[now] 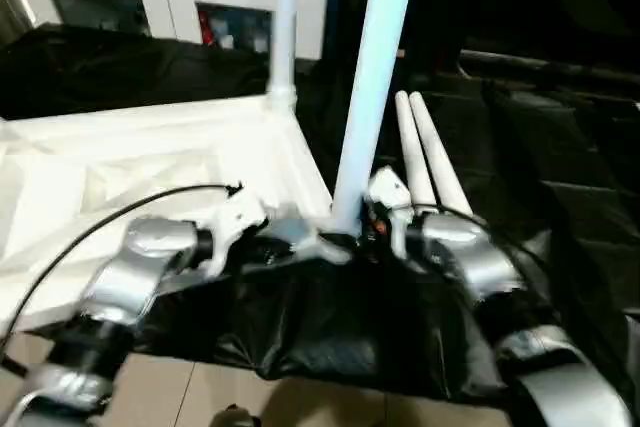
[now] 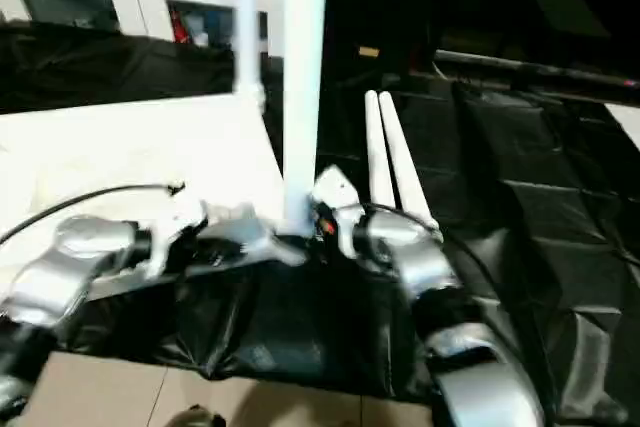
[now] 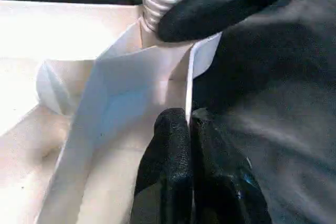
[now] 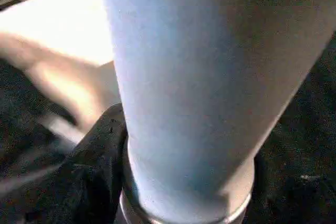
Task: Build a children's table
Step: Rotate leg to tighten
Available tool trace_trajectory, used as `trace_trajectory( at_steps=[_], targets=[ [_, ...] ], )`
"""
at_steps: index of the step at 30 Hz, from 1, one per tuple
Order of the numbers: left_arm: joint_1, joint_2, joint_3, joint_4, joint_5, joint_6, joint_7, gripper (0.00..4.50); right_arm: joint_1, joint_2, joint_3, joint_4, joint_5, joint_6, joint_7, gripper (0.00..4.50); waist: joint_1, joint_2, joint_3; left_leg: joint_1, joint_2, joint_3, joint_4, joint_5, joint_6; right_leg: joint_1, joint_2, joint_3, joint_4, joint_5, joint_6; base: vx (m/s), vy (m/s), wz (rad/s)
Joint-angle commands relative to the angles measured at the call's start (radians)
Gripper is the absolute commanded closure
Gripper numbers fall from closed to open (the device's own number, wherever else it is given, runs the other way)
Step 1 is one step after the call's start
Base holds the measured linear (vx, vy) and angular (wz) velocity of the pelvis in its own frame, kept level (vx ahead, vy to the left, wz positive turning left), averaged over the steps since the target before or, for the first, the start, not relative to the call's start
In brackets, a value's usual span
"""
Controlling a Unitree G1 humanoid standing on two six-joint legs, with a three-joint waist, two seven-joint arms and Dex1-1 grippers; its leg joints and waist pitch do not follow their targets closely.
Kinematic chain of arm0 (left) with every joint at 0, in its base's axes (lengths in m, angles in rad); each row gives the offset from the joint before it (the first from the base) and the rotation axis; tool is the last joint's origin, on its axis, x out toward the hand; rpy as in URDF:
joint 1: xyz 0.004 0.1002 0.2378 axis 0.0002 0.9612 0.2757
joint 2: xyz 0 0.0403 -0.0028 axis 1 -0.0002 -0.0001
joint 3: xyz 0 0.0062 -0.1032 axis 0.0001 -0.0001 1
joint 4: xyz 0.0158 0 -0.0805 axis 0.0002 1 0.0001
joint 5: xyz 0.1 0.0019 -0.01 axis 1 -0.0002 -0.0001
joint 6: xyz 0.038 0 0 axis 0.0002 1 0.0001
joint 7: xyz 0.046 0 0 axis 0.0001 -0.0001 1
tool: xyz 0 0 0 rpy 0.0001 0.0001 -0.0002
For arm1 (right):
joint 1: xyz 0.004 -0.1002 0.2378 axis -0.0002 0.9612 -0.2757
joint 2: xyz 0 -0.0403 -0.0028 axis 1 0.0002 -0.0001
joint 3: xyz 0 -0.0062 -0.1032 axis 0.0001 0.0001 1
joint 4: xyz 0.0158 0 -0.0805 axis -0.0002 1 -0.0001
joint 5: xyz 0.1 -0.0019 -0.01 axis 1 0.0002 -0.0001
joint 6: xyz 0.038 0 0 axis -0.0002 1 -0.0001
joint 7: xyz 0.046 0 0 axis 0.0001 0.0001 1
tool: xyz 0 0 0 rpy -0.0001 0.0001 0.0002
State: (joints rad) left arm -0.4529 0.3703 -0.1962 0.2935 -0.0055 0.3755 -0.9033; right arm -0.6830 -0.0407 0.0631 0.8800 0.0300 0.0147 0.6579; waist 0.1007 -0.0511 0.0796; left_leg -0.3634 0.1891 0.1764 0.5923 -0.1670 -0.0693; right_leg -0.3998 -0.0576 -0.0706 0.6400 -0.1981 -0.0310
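Upturned white table top [image 1: 150, 162] lies at left on black sheeting [image 1: 330, 327], ribbed underside up. One leg [image 1: 285, 17] stands upright in its far corner socket. Left gripper [image 3: 190, 121] has jaws pressed together, pinching the top's thin edge wall at the near corner. Beside it, a second leg [image 1: 375, 77] stands upright in the near corner socket; right gripper [image 1: 372, 215] is at its base, jaws around the leg. Two spare legs [image 1: 428, 152] lie side by side on the sheeting at right.
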Motion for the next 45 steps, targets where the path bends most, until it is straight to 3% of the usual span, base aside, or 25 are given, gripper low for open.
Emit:
trace_trajectory(
  at_steps=[1, 4, 8, 10, 15, 20, 22, 25, 29, 35, 36, 40, 45],
  targets=[
    [-0.047, -0.064, 0.01, 0.008, 0.013, 0.028, 0.132, 4.5, -0.016, 0.081, 0.012, 0.063, 0.016, 0.0, -0.09, 1.78, -0.002, 0.013, -0.07, 0.022, 0.048, -0.025, -0.074, -0.313, -0.04, 0.034, -0.101, 0.058, -0.109, -0.422, -0.152, 0.0, 0.0, 0.0],
    [-0.078, -0.129, 0.017, 0.035, 0.038, 0.041, 0.238, 4.5, -0.052, 0.14, -0.008, 0.125, 0.017, -0.016, -0.223, 1.78, -0.002, 0.007, -0.074, 0.023, 0.044, -0.023, -0.071, -0.296, -0.033, 0.033, -0.101, 0.059, -0.108, -0.401, -0.147, 0.0, 0.0, 0.0],
    [-0.093, -0.169, 0.009, 0.05, 0.049, 0.026, 0.275, 4.5, -0.086, 0.179, -0.021, 0.165, -0.002, -0.045, -0.305, 1.78, -0.002, 0.007, -0.076, 0.015, 0.044, -0.021, -0.072, -0.268, -0.025, 0.036, -0.097, 0.06, -0.1, -0.336, -0.141, 0.0, 0.0, 0.0],
    [-0.085, -0.163, -0.012, 0.033, 0.05, 0.0, 0.24, 4.5, -0.109, 0.188, -0.044, 0.185, 0.013, -0.068, -0.276, 1.08, 0.001, 0.007, -0.079, 0.011, 0.045, -0.018, -0.07, -0.239, -0.014, 0.04, -0.097, 0.06, -0.093, -0.272, -0.15, 0.0, 0.0, 0.0],
    [-0.07, -0.142, -0.01, 0.015, 0.042, -0.01, 0.214, 4.5, -0.115, 0.172, -0.038, 0.19, -0.002, -0.084, -0.271, 0.63, -0.001, 0.008, -0.081, 0.007, 0.045, -0.018, -0.07, -0.208, -0.004, 0.045, -0.096, 0.059, -0.085, -0.211, -0.166, 0.0, 0.0, 0.0],
    [-0.037, -0.094, -0.011, -0.005, 0.025, -0.067, 0.133, 4.5, -0.104, 0.119, 0.001, 0.182, -0.024, -0.135, -0.156, 0.63, -0.007, 0.006, -0.077, 0.004, 0.045, -0.017, -0.07, -0.227, 0.005, 0.046, -0.098, 0.06, -0.092, -0.258, -0.163, 0.0, 0.0, 0.0],
    [-0.015, -0.067, -0.015, -0.026, 0.004, -0.095, 0.068, 4.5, -0.075, 0.079, 0.024, 0.147, -0.024, -0.152, -0.023, 0.63, -0.005, 0.005, -0.076, 0.005, 0.046, -0.017, -0.069, -0.231, 0.013, 0.046, -0.099, 0.06, -0.094, -0.276, -0.161, 0.0, 0.0, 0.0],
    [0.011, -0.027, -0.023, -0.049, -0.025, -0.121, -0.018, 4.5, -0.024, 0.019, 0.062, 0.077, -0.019, -0.16, 0.147, 0.63, -0.005, 0.005, -0.078, 0.003, 0.05, -0.017, -0.069, -0.214, 0.024, 0.048, -0.098, 0.061, -0.087, -0.237, -0.175, 0.0, 0.0, 0.0],
    [0.021, 0.0, -0.03, -0.051, -0.033, -0.135, -0.062, 4.5, 0.003, -0.018, 0.083, 0.031, -0.008, -0.151, 0.242, 0.63, -0.003, 0.006, -0.074, 0.009, 0.048, -0.016, -0.07, -0.228, 0.029, 0.043, -0.097, 0.06, -0.093, -0.266, -0.188, 0.0, 0.0, 0.0],
    [0.031, 0.056, -0.048, -0.066, -0.054, -0.155, -0.176, 4.5, 0.045, -0.09, 0.118, -0.064, 0.015, -0.116, 0.409, 0.63, 0.008, 0.009, -0.073, 0.012, 0.05, -0.018, -0.072, -0.256, 0.02, 0.042, -0.098, 0.061, -0.099, -0.334, -0.169, 0.0, 0.0, 0.0],
    [0.031, 0.057, -0.049, -0.067, -0.055, -0.155, -0.18, 4.5, 0.046, -0.092, 0.119, -0.067, 0.015, -0.115, 0.414, 0.89, 0.009, 0.008, -0.074, 0.01, 0.051, -0.018, -0.073, -0.255, 0.021, 0.043, -0.096, 0.061, -0.097, -0.325, -0.169, 0.0, 0.0, 0.0],
    [0.026, 0.09, -0.059, -0.064, -0.063, -0.163, -0.251, 4.5, 0.075, -0.138, 0.151, -0.137, 0.015, -0.078, 0.517, 1.2, 0.015, 0.009, -0.076, 0.01, 0.051, -0.017, -0.072, -0.233, 0.023, 0.044, -0.095, 0.061, -0.09, -0.265, -0.184, 0.0, 0.0, 0.0],
    [0.025, 0.099, -0.062, -0.064, -0.064, -0.158, -0.27, 4.5, 0.076, -0.141, 0.154, -0.146, 0.017, -0.064, 0.536, 1.62, 0.015, 0.008, -0.076, 0.009, 0.05, -0.017, -0.072, -0.227, 0.019, 0.045, -0.097, 0.061, -0.091, -0.269, -0.19, 0.0, 0.0, 0.0]
  ],
)
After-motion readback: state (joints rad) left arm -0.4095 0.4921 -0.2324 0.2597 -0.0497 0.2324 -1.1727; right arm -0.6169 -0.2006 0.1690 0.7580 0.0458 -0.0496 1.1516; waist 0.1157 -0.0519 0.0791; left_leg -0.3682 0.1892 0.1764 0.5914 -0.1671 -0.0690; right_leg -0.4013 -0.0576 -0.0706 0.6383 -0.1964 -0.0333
